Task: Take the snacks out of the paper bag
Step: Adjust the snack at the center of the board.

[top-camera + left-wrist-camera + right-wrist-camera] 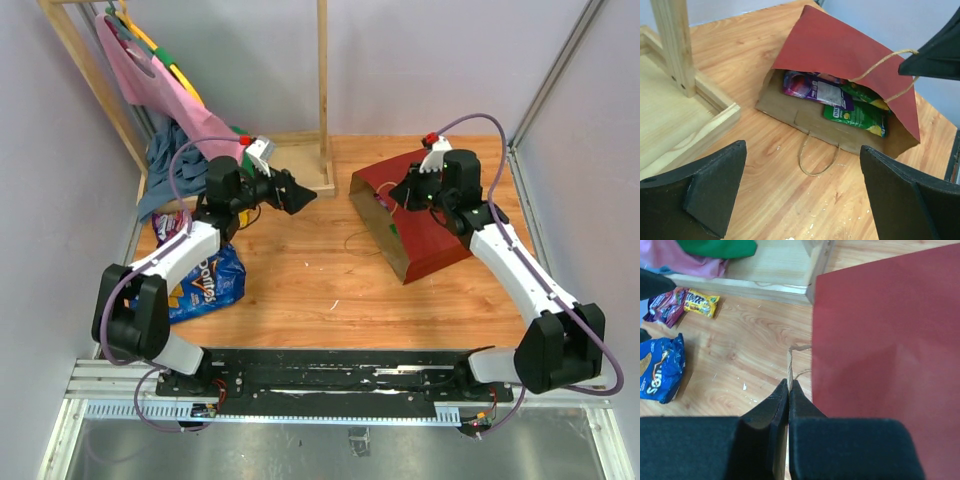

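Observation:
The dark red paper bag (420, 225) lies on its side right of centre, mouth toward the left arm. My right gripper (789, 382) is shut on its upper string handle (789, 362), holding the mouth lifted. Inside the paper bag (840, 45) lie a purple packet (812, 87) and a green packet (855, 115). My left gripper (802, 150) is open and empty, a short way in front of the mouth, above the lower handle (815, 160). Outside, at the left, lie the blue Doritos bag (205, 285), a purple pack (665, 305) and a yellow pack (701, 302).
A wooden rack stands at the back, its base frame (300, 165) just beyond the left gripper (295, 195) and its post (322, 90) rising behind. Pink garments (150, 80) hang from it, and blue cloth (170, 160) is piled at its foot.

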`<move>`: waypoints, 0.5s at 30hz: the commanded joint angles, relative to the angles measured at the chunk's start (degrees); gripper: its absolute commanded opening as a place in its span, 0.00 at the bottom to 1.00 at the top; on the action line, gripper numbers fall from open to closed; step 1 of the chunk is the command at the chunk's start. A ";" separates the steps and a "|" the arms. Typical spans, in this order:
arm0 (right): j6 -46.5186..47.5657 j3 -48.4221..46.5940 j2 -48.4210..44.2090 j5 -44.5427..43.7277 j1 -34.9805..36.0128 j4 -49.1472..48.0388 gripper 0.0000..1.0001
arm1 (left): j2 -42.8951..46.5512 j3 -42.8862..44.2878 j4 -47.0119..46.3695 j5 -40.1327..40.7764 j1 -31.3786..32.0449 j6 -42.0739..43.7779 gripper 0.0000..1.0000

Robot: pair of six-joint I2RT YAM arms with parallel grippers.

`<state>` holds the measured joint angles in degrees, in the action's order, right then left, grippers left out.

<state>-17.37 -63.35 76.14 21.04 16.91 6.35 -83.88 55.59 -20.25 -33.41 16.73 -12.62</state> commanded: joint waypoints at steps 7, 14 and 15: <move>-1.30 1.96 -1.82 -0.76 -5.09 2.52 0.01 | 5.26 -5.23 -16.31 -26.85 1.40 6.33 1.00; -8.44 3.62 0.24 8.07 -15.40 -0.43 0.01 | 0.65 0.42 -17.88 -45.66 1.58 4.48 1.00; -8.60 3.73 0.22 7.76 -15.83 -0.51 0.01 | -0.12 0.66 -18.56 -46.52 1.98 4.04 1.00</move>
<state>-21.69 -60.80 75.70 24.77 4.64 7.51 -81.08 52.93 -34.22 -65.91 17.82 -7.90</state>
